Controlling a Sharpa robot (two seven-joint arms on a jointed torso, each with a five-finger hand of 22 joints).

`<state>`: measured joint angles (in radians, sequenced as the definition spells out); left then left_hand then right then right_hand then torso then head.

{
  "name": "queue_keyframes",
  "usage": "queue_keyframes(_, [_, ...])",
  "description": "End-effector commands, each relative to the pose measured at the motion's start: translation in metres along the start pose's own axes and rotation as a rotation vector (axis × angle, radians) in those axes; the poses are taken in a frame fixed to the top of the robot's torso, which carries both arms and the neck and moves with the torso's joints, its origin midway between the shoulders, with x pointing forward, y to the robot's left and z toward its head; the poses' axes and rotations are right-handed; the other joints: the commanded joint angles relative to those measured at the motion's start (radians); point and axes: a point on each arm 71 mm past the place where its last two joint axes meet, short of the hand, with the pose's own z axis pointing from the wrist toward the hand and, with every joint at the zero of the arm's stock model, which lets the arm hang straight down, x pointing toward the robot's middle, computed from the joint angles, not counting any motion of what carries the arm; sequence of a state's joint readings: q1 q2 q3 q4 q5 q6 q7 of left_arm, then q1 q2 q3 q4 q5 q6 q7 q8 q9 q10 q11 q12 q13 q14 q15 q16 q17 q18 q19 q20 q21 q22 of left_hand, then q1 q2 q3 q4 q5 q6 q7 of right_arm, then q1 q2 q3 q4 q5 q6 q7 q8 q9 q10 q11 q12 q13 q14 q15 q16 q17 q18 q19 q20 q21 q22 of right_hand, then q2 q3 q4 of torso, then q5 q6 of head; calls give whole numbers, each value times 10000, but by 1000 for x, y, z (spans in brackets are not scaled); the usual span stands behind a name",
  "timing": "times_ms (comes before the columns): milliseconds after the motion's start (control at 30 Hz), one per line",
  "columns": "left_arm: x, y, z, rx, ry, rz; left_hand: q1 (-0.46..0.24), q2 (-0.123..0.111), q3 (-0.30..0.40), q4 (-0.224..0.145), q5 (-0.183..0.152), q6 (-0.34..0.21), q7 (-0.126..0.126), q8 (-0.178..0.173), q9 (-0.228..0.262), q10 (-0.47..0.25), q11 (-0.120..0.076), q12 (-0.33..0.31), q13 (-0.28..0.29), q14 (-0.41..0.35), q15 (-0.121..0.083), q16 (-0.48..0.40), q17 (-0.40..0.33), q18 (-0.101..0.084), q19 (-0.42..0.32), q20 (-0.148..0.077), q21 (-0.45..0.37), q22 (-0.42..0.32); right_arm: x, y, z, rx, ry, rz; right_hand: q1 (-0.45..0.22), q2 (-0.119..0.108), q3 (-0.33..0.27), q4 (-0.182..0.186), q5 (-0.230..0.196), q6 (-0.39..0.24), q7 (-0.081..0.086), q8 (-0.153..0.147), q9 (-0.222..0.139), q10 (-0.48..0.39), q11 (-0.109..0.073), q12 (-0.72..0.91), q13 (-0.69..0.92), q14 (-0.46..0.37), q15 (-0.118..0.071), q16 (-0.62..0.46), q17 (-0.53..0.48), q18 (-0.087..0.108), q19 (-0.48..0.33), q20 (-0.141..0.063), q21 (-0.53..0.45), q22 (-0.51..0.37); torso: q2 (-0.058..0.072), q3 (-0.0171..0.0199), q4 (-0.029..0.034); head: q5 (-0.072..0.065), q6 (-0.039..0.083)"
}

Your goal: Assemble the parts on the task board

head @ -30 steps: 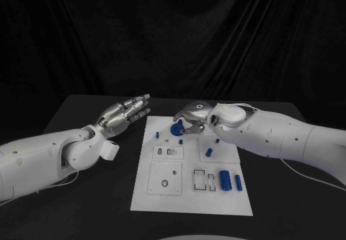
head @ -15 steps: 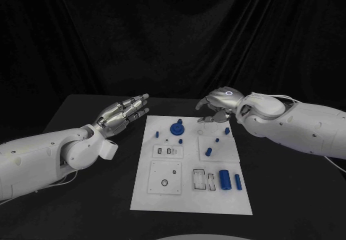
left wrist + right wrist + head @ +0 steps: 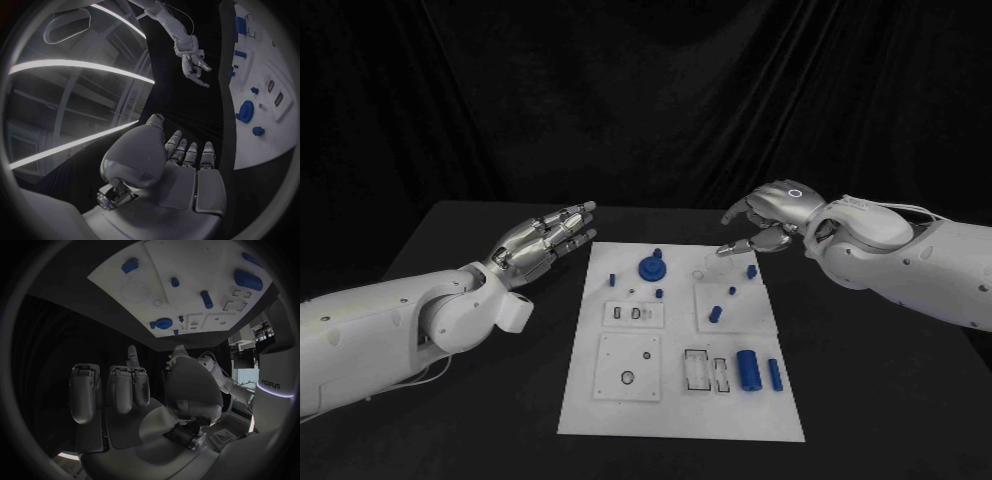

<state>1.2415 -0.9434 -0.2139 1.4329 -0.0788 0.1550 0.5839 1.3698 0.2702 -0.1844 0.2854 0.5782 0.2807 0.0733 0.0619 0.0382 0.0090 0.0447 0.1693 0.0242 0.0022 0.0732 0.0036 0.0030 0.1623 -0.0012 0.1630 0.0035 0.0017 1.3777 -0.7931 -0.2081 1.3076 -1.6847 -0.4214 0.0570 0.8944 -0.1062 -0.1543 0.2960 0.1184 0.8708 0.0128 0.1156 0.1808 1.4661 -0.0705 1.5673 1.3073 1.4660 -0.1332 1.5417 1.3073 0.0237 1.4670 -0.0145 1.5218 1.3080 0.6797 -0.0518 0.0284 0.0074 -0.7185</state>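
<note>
Lying on a black table (image 3: 473,440), seen from the head camera: white task board (image 3: 678,420), long side running near to far, near edge toward 6 o'clock.

Nearest on the board, toward 5 o'clock of its middle: two blue cylinders lying side by side, thick cylinder (image 3: 749,371) and slim cylinder (image 3: 775,375), just apart. Beside them, toward the board's middle, rectangular slots (image 3: 705,370). At 7 o'clock of the middle, raised square plate (image 3: 629,367) with a small dark hole.

Farther along, small slotted block (image 3: 633,313) on the left half; short blue peg (image 3: 715,314) and small blue stud (image 3: 731,293) on the right half, near each other but not touching.

Toward the far end, round blue disc part (image 3: 652,267) with a small blue piece just behind it. Small blue pin (image 3: 613,281) at its 8 o'clock, another small blue piece (image 3: 751,271) near the far right edge.

Reaching in from 9 o'clock, left hand (image 3: 548,234), off the board's far left corner, raised, fingers straight and close side by side, holding nothing.

Coming in from 3 o'clock, right hand (image 3: 769,218), hovering above the board's far right corner, fingers curled downward, nothing seen between them, touching no part.

Behind the table, at 12 o'clock, black curtain (image 3: 646,100) in vertical folds closing off the background.
</note>
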Motion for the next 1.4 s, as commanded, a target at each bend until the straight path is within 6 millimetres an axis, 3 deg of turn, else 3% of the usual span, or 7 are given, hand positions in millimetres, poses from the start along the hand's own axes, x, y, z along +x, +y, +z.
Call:
queue_keyframes(33, [2,0,1,104,144,-111,90,17,74,10,24,29,59,41,5,12,45,67,13,4,71,34,-1,-32,12,52,-35,-17,-1,-8,-4,790,-108,52,831,273,243,-24,901,119,19,-92,-78,1047,22,35,2635,931,1,22,2015,-126,836,-21,85,2480,8,36,-13,-83,125])
queue_keyframes(67, [2,1,1,104,145,-114,91,14,74,8,24,31,61,43,6,13,50,70,14,5,75,36,0,-33,12,55,-35,-17,-1,-10,-6,848,-74,54,1675,570,535,-384,2121,147,17,-140,-117,1047,23,35,2635,936,1,33,2038,-132,847,-51,111,2489,5,39,-15,-105,161])
queue_keyframes(167, [2,2,1,98,152,-126,93,7,73,5,25,26,65,44,5,14,57,77,15,6,81,39,1,-36,12,60,-35,-17,2,-14,-10,1012,81,65,2458,704,623,-549,2325,314,7,-172,-166,1047,24,35,2635,937,-5,41,2049,-136,855,-40,127,2495,13,27,10,-211,262])
queue_keyframes(333, [2,3,0,75,167,-154,95,4,73,3,26,27,66,45,5,15,60,82,15,7,84,42,2,-36,12,62,-35,-17,8,-17,-17,1132,306,139,3112,494,1303,-345,1388,347,18,-328,-280,1047,26,35,2635,947,-3,68,2101,-145,870,-38,161,2507,-23,-7,29,-211,153])
queue_keyframes(567, [1,5,-1,42,151,-176,104,-2,77,-5,35,29,72,50,5,16,72,84,15,7,97,42,1,-40,12,72,-35,-17,26,-18,-28,1214,865,330,3313,105,1672,-99,813,261,-27,-452,-371,1047,0,35,2635,941,-29,58,2071,-136,854,-54,133,2496,-11,-5,20,-192,83])
queue_keyframes(900, [1,6,-2,-2,168,-213,96,-8,75,7,-14,48,90,63,7,17,91,89,16,8,113,46,3,-44,12,89,-35,-17,45,-21,-38,1290,1272,456,3585,-226,1894,-98,685,141,1,-462,-440,1047,9,35,2635,942,-33,62,2077,-140,860,-65,145,2500,15,19,23,-182,-7])
queue_keyframes(1400, [1,7,-3,-52,232,-276,94,-2,79,10,-16,63,97,71,9,18,98,95,16,9,117,48,3,-44,12,94,-35,-17,56,-23,-40,1435,1532,465,4069,-323,2092,-146,1034,263,125,-363,-378,1047,106,35,2635,938,33,58,2065,-137,852,-14,131,2495,45,9,28,-182,-84])
